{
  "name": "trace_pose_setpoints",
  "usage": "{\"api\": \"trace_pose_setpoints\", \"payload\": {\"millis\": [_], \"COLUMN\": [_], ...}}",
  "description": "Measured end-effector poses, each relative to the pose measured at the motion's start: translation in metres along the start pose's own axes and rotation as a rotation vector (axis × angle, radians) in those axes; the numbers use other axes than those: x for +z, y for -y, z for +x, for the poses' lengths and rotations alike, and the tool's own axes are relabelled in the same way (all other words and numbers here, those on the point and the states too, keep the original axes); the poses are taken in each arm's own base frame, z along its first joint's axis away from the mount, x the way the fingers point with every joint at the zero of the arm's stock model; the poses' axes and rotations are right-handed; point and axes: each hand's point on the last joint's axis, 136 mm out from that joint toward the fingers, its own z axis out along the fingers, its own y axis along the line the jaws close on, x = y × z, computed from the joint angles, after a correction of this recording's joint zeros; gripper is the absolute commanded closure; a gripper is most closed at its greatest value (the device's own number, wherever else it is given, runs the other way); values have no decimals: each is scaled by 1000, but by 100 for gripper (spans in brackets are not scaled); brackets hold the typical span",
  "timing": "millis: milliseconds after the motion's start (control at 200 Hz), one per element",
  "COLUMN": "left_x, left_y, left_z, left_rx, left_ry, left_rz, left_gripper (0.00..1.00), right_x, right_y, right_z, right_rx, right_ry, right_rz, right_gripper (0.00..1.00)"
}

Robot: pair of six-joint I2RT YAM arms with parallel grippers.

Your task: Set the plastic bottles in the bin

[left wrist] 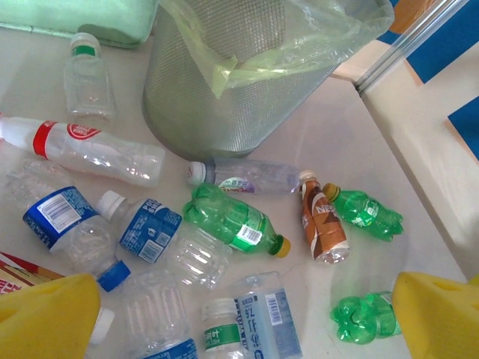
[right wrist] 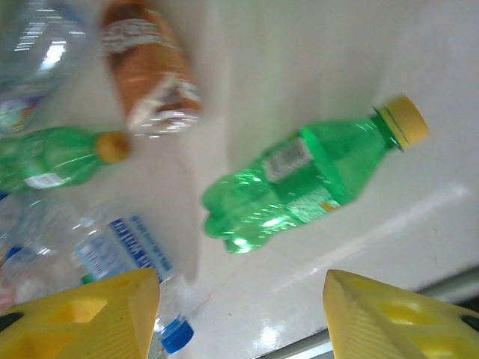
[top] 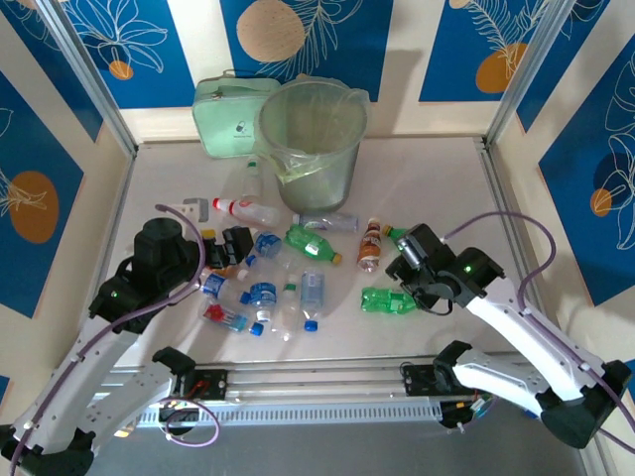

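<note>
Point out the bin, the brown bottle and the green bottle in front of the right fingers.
bin (top: 322,188), top external view, front of its mesh wall.
brown bottle (left wrist: 323,226), left wrist view, on its label.
green bottle (right wrist: 299,183), right wrist view, mid-body beside its label.

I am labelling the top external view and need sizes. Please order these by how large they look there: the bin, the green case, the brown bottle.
1. bin: largest.
2. green case: smaller, though the bin hides part of it, so this is less sure.
3. brown bottle: by far the smallest.
</note>
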Motion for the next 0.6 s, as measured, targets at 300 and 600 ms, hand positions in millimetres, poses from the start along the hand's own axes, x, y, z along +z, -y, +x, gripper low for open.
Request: {"api": "trace_pose_setpoints", "payload": {"millis": [300,600], "left_x": [2,5], "left_y": [-2,-4], "left_z": [10,13], "left_rx": [-1,-2], "left_ry": [-31,-43], "left_rz": [6,1], "left_gripper": [2,3], "right_x": [55,102], "right_y": [26,25], "right_z": [14,16], "right_rx": [270,375], "right_ry": [-82,-143], "right_rz": [80,133], "right_gripper": [6,1]}}
